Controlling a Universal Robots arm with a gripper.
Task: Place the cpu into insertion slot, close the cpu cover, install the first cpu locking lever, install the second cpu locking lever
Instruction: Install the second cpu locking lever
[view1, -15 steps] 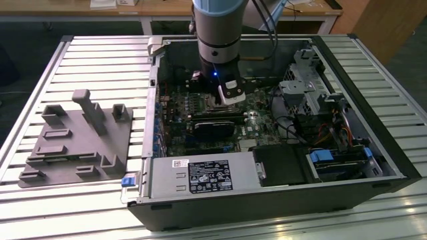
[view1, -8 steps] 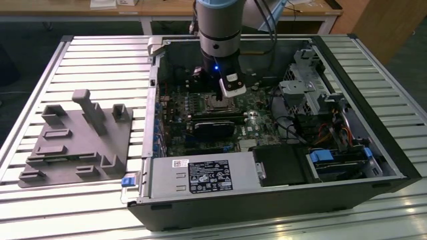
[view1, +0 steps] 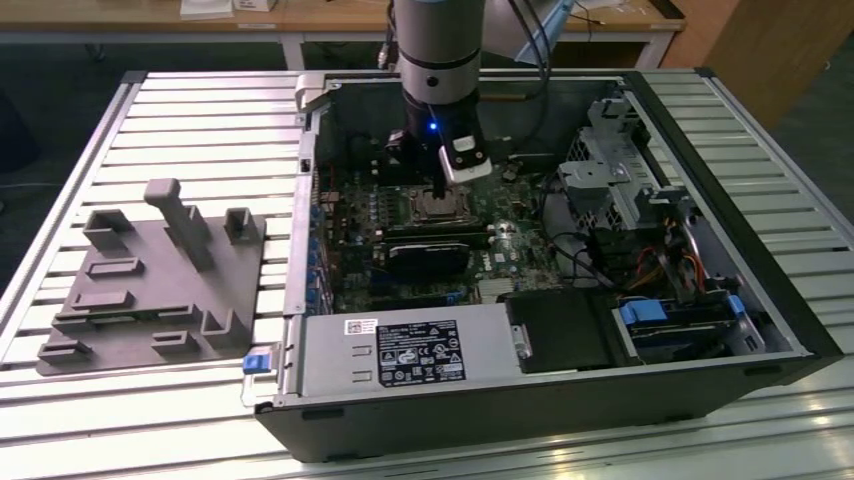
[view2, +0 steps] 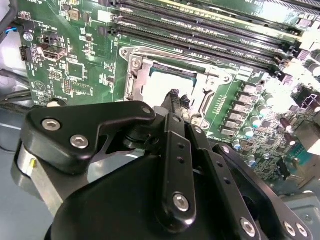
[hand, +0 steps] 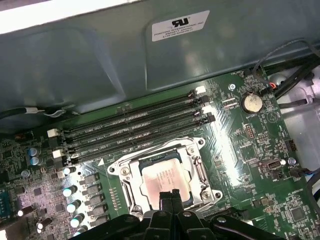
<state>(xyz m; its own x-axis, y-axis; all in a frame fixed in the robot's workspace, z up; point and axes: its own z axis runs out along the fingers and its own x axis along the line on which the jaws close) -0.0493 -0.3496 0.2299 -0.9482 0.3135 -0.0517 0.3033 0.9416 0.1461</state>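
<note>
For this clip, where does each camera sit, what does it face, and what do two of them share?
Exterior view: off the arm, above the open computer case, looking down; the arm's hand hangs over the chip.
First wrist view: on the arm, facing the chip in its socket, hand at the edge.
Second wrist view: on the arm, behind the black hand.
Both wrist views share the chip and memory slots.

Bright overhead light, shadowed case interior.
Glare on the slatted counter (view1: 160, 120) and on the cpu (hand: 162, 176) in the first wrist view; deep shade inside the computer case (view1: 561, 300); soft, out-of-focus tool (view2: 174, 97) close to the lens in the second wrist view.
</note>
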